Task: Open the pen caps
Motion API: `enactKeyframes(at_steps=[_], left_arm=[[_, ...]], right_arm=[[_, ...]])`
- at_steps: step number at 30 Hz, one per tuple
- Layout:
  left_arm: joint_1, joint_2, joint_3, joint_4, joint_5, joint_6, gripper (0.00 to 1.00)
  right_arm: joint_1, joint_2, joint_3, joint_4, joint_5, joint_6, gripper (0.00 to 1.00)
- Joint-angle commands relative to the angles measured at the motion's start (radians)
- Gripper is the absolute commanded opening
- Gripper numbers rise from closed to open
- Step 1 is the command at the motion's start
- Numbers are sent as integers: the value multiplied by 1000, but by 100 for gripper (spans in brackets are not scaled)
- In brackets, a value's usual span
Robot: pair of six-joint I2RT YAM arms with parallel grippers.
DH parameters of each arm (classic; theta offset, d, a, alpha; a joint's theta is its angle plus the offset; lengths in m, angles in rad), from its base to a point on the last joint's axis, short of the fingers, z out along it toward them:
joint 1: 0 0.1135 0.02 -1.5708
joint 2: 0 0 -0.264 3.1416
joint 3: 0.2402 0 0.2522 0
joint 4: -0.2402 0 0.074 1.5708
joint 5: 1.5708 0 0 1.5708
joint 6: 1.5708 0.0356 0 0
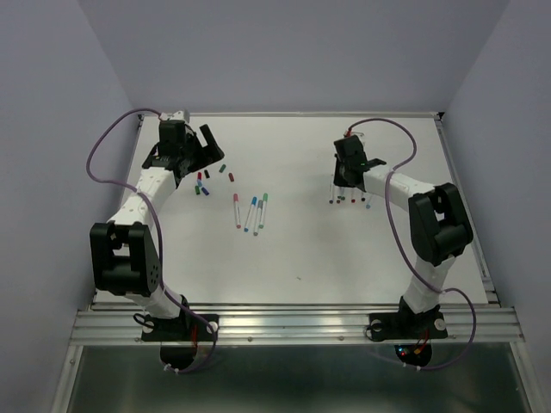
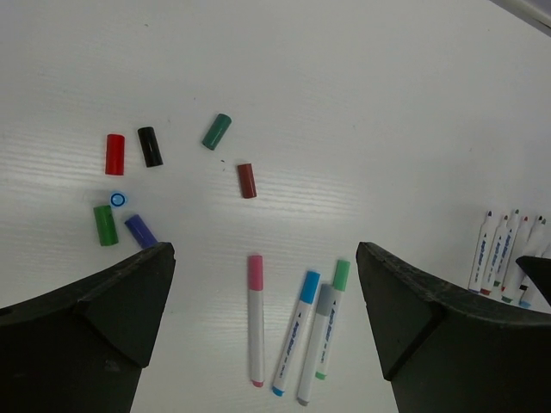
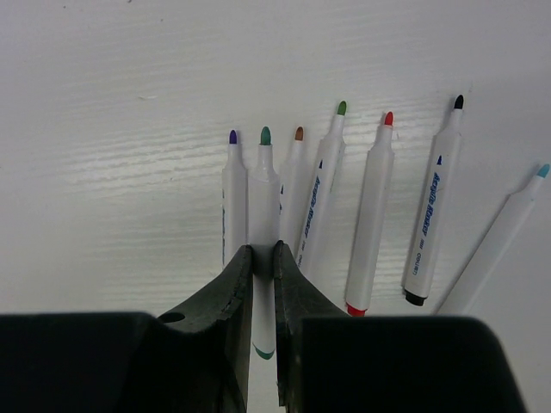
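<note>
- My left gripper (image 2: 263, 248) is released. Its jaws are spread wide with nothing between them, and it hovers over the far left part of the table (image 2: 362, 77).
- Under it, seven loose caps (image 1: 203, 184) lie scattered on the white surface.
- A red cap (image 2: 114, 154) and a black cap (image 2: 150, 146) lie side by side. A teal cap (image 2: 216, 131) is off to their right, with a brown cap (image 2: 246, 181) nearer to me than that.
- A green cap (image 2: 105, 224) and a purple cap (image 2: 140, 231) sit next to each other by the tip of one finger. A small blue cap (image 2: 118, 200) just beyond the green one shows me its round end.
- Four pens with their caps on lie toward the middle of the table. The pink-capped pen (image 2: 256, 318) is a little apart, while the blue-capped pen (image 2: 295, 331), grey-capped pen (image 2: 314, 344) and green-capped pen (image 2: 333, 314) are bunched together.
- My right gripper (image 3: 263, 254) is clenched on the barrel of the teal-tipped pen (image 3: 264, 189). I cannot tell whether that pen is lifted or resting on the table.
- That pen belongs to a row of seven uncapped pens (image 1: 349, 200) on the right side of the table, tips pointing away from the gripper.
- Left to right in the wrist view, the others are the purple-tipped pen (image 3: 233, 198), brown-tipped pen (image 3: 295, 176), green-tipped pen (image 3: 325, 181), red-tipped pen (image 3: 372, 215), black-tipped pen (image 3: 435, 206) and light-blue-tipped pen (image 3: 495, 241).
- The first four are packed close together, and the last three fan out apart.
</note>
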Motion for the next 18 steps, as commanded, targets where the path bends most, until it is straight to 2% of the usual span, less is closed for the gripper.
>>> enactKeyframes(at_steps=[1, 8, 14, 18], left_arm=[[0, -39, -6, 23, 2, 21, 99], [0, -39, -10, 24, 2, 22, 99], [0, -44, -16, 24, 2, 25, 99], [0, -53, -17, 24, 3, 24, 99]], right_arm=[[-7, 27, 64, 5, -2, -11, 11], [-7, 54, 85, -5, -7, -12, 21], [-16, 48, 88, -15, -24, -3, 34], [-16, 18, 93, -26, -64, -3, 36]])
